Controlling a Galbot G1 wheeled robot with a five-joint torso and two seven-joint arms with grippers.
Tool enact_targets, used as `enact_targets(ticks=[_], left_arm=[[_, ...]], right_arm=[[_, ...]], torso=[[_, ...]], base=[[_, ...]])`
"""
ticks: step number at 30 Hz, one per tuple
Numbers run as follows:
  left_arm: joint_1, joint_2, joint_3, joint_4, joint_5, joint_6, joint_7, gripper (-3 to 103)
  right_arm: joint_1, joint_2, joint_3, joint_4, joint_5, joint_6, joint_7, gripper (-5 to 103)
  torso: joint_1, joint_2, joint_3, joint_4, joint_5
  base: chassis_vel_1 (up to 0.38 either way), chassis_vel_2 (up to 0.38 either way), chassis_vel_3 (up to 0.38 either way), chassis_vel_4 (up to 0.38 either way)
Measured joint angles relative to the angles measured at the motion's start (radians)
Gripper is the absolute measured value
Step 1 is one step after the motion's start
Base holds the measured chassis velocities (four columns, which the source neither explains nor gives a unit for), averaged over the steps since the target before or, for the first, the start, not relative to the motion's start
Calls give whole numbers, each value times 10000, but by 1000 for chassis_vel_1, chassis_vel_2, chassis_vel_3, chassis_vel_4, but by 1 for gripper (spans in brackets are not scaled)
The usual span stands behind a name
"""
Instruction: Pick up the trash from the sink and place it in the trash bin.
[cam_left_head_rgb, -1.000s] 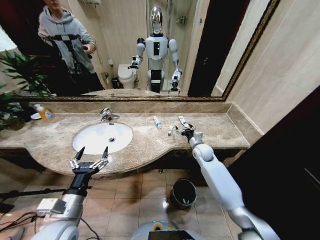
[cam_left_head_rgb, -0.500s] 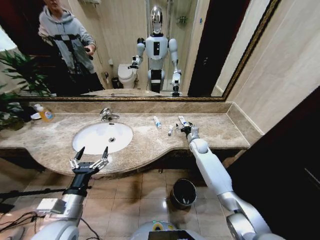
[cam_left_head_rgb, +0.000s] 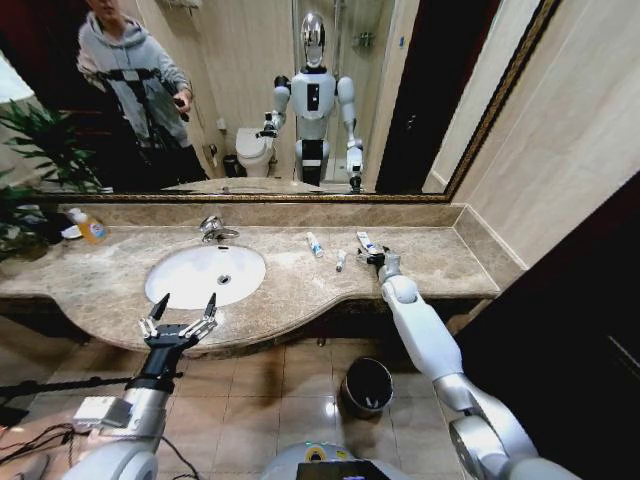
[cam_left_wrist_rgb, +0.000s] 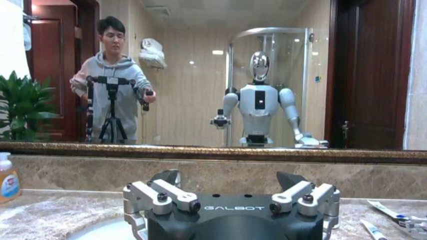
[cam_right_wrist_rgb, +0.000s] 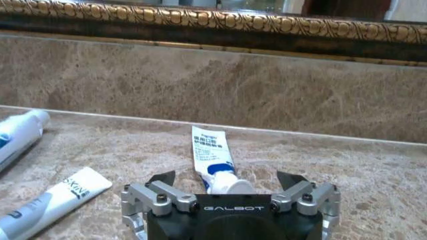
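Reaching with our right gripper (cam_right_wrist_rgb: 227, 197) over the counter (cam_left_head_rgb: 290, 285), right of the sink (cam_left_head_rgb: 205, 274); jaws apart, straddling the cap end of a tube (cam_right_wrist_rgb: 212, 155) that lies flat with its crimped tail toward the backsplash.

Left to right in the head view:
- Pump bottle (cam_left_head_rgb: 90, 228) of orange liquid at far left by the wall. Not trash, we leave it.
- Left gripper (cam_left_head_rgb: 180, 318) hovers off the front counter edge near the sink, fingers spread, empty.
- Sink basin looks bare from here.
- Trash sits on the marble, not in the basin: tube two (cam_left_head_rgb: 314, 244), a smaller tube three (cam_left_head_rgb: 340, 261), then our tube (cam_left_head_rgb: 366, 241) under the right gripper.
- Bin (cam_left_head_rgb: 367, 386) on the floor below the counter edge, under the right arm.

Handling, our read: tubes are light, soft-walled, glossy, so likely to slide on polished stone or squirt out of a hard pinch. We judge the stiff cap and shoulder the best grip point, across the width.

Obstructions: wrist view shows the two neighbour tubes (cam_right_wrist_rgb: 50, 200) beside ours but apart; the gap looks adequate. Backsplash sits close beyond the tail. Counter lip overhangs the bin side.
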Motion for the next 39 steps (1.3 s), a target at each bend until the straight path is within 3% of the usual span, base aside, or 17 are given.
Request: enact_targets(ticks=[3, 5, 7, 11, 13, 15, 16, 20, 26, 37, 39], left_arm=[[0, 0, 0, 0, 0, 0, 0, 100], [0, 0, 0, 0, 0, 0, 0, 100], [0, 0, 0, 0, 0, 0, 0, 100], [0, 0, 0, 0, 0, 0, 0, 100], [0, -1, 0, 0, 0, 0, 0, 100], [0, 0, 0, 0, 0, 0, 0, 100], [0, 0, 0, 0, 0, 0, 0, 100], [0, 0, 0, 0, 0, 0, 0, 100], [0, 0, 0, 0, 0, 0, 0, 100], [0, 0, 0, 0, 0, 0, 0, 100], [0, 0, 0, 0, 0, 0, 0, 100]], right_arm=[[0, 0, 13, -29, 0, 10, -63, 100], [-15, 0, 21, -29, 7, 15, -150, 88], [-18, 1, 22, -30, 9, 22, -165, 88], [-87, 1, 23, 6, 19, 141, -260, 66], [-96, 0, 24, 18, 21, 141, -261, 66], [-204, -15, 35, 145, 31, 143, -261, 56], [-204, -15, 35, 145, 31, 143, -261, 56], [-368, -74, 58, 341, 67, 138, -224, 33], [-472, -171, 56, 545, 142, 83, -170, 25], [-1265, -623, 168, 1922, 401, -110, -57, 25], [-1807, -856, 340, 2508, 430, 172, -77, 25]], torso=[[0, 0, 0, 0, 0], [0, 0, 0, 0, 0], [0, 0, 0, 0, 1], [0, 0, 0, 0, 1], [0, 0, 0, 0, 0], [0, 0, 0, 1, 0], [0, 0, 0, 1, 0], [0, 0, 0, 0, 0], [0, 0, 0, 0, 0], [0, 0, -1, 2, -1], [0, 0, -1, 1, 2]], base=[[0, 0, 0, 0], [0, 0, 0, 0], [0, 0, 0, 0], [0, 0, 0, 0], [0, 0, 0, 0], [0, 0, 0, 0], [0, 0, 0, 0], [0, 0, 0, 0], [0, 0, 0, 0], [0, 0, 0, 0], [0, 0, 0, 0]])
